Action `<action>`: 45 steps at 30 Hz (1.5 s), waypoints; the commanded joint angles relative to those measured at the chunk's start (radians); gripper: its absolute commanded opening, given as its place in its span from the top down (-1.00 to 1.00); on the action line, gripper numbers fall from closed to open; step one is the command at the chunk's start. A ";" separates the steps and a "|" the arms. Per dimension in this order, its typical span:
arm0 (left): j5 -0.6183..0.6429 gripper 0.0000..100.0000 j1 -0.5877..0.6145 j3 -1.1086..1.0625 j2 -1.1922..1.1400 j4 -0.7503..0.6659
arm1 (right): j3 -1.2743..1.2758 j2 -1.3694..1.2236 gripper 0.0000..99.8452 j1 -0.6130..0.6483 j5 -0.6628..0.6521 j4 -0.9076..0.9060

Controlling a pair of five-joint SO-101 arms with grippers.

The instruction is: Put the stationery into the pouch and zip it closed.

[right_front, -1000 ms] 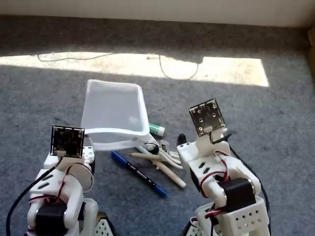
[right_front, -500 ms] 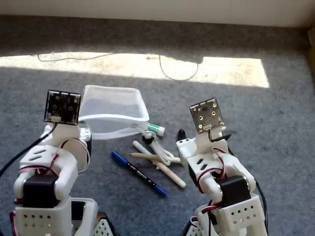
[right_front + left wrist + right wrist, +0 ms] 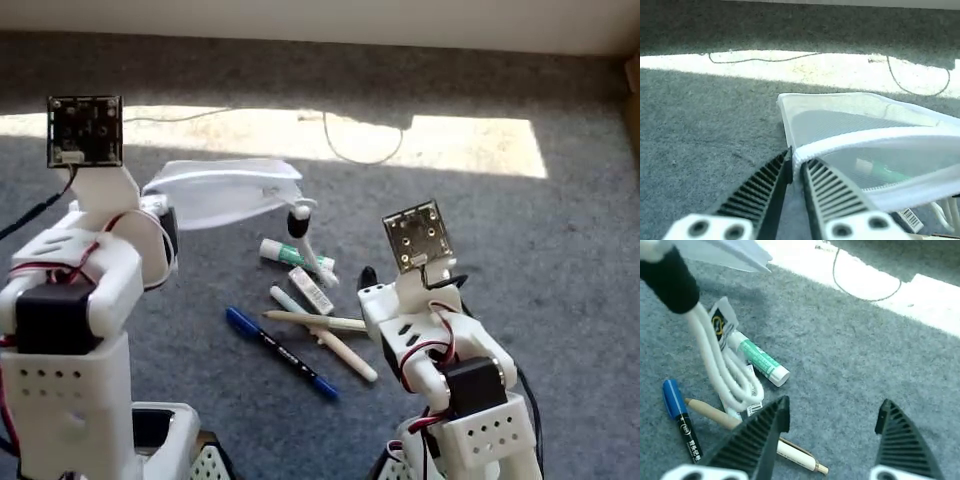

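Above the grey carpet [image 3: 560, 250], the left gripper [image 3: 797, 160] pinches the mesh pouch [image 3: 225, 190] by its white rim. Light and floppy, it likely handles best there. The right gripper [image 3: 834, 410] hangs spread wide over the blue pen [image 3: 280, 352] and glue stick [image 3: 290, 255].

white print on blue marker [image 3: 685, 427], barcode on white label [image 3: 911, 218], perhaps a logo on tag [image 3: 720, 322], nothing legible

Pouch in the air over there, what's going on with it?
The left claw is shut on the rim of the white mesh pouch, holding it above the grey carpet. The right claw is open near a blue marker, a glue stick and a beige pen lying there.
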State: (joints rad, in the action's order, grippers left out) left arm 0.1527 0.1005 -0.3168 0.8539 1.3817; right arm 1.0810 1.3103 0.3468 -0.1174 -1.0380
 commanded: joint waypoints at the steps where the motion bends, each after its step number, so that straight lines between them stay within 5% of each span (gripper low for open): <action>1: 0.049 0.99 0.015 0.170 -0.136 0.054 | -0.005 0.012 0.47 -0.010 0.005 0.024; 15: 0.137 0.99 0.015 0.595 -0.458 0.279 | -0.004 0.008 0.47 0.105 -0.026 -0.016; 30: 0.137 0.99 0.064 0.449 -0.401 0.281 | 0.082 -0.015 0.47 0.298 -0.138 0.018; 45: 0.138 0.99 0.068 0.418 -0.397 0.258 | -0.213 -0.538 0.47 0.453 -0.138 0.022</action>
State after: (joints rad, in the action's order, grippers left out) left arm 0.2770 0.1588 0.0990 0.4304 1.6579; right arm 0.9643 0.8500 0.7411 -0.2447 -1.0365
